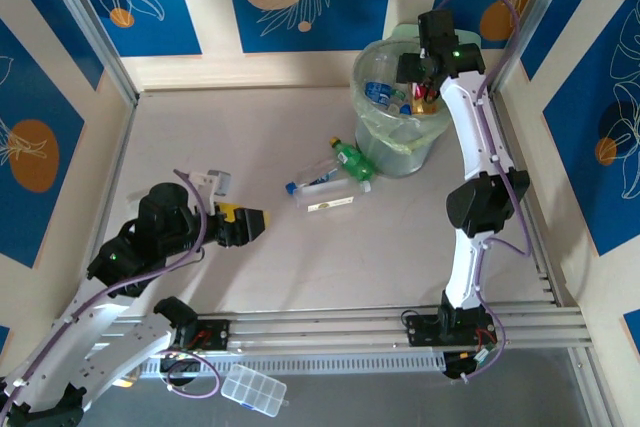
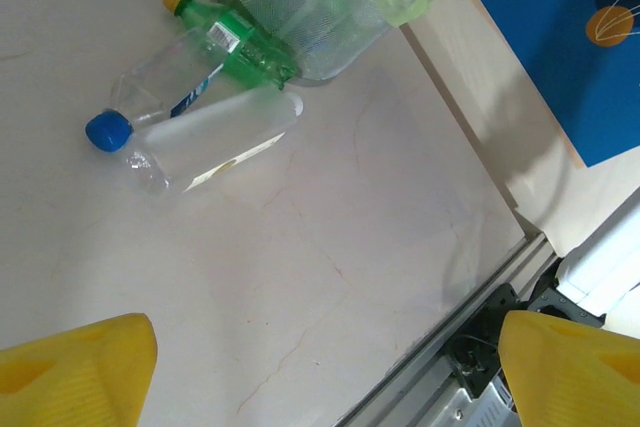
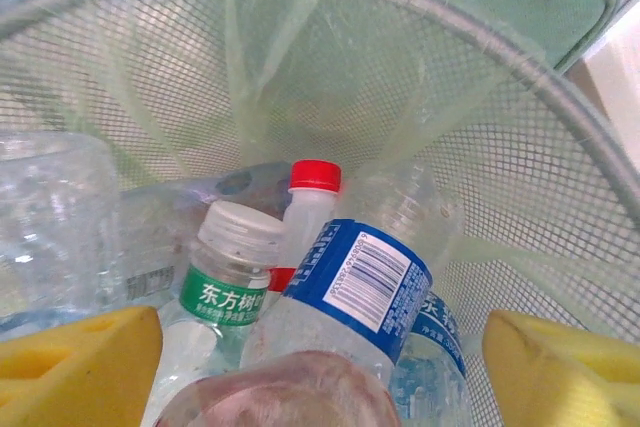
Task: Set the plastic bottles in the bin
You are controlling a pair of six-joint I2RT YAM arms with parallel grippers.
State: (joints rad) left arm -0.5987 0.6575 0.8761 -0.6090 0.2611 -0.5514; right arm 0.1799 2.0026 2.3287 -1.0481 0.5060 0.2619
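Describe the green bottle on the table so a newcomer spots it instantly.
Find the pale-green bin right of centre at the back of the table. Three bottles lie at its foot; the green bottle is nearest the bin. Unlike its two clear neighbours, it is green with a yellow cap.

- Bin [image 3: 450, 77], upper frame: fine mesh wall, thin filmy green liner.
- Bottles [image 3: 360, 287], centre: clear glossy plastic, shiny printed labels.
- Table [image 2: 330, 277]: smooth, matt, pale.

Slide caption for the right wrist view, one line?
Right gripper, open, above the bin, with plastic bottles heaped inside.
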